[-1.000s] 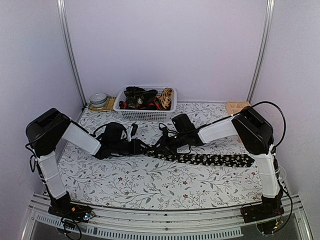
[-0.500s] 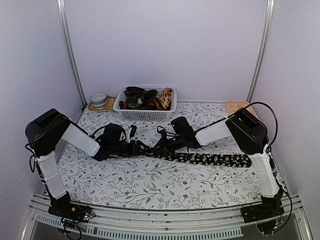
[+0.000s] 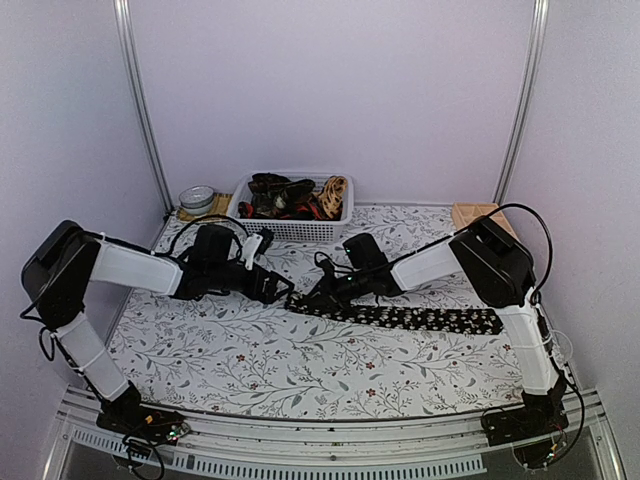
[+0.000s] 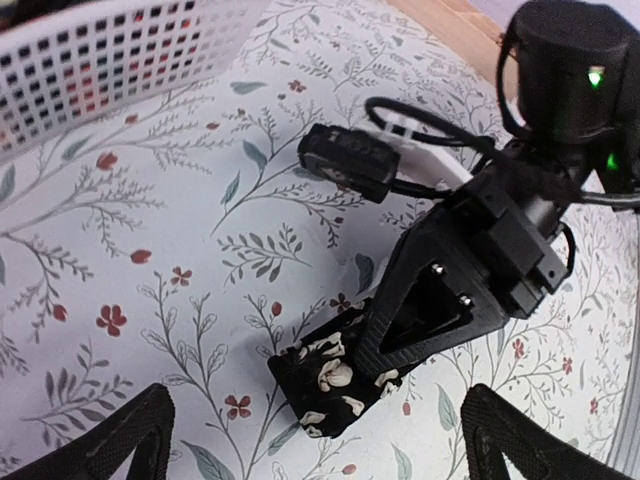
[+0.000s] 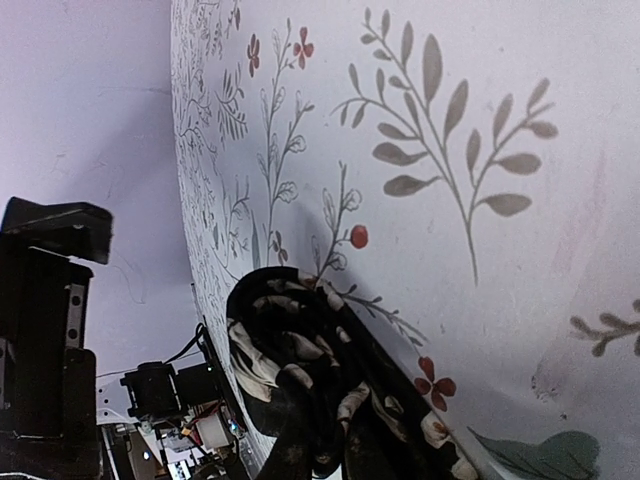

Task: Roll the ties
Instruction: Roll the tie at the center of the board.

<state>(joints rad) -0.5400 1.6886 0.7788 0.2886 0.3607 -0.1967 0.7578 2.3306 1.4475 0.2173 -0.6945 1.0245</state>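
Ties (image 3: 285,195), where do we find them?

We see a tangle of them in the white basket (image 3: 300,229) at the far centre. The black flowered tie (image 3: 420,318) lies stretched to the right. The right gripper (image 3: 310,299) pinches its left end, and the left gripper (image 3: 281,290) gapes just left of it.

The tie (image 3: 420,319) is black, dotted with small pale flowers. The surface (image 3: 300,365) is white, printed with grey leafy sprigs and tiny red blossoms. The basket (image 3: 290,230) is white lattice; the other ties (image 3: 285,195) are dark, red and tan. Both arms (image 3: 435,262) are white with black joints
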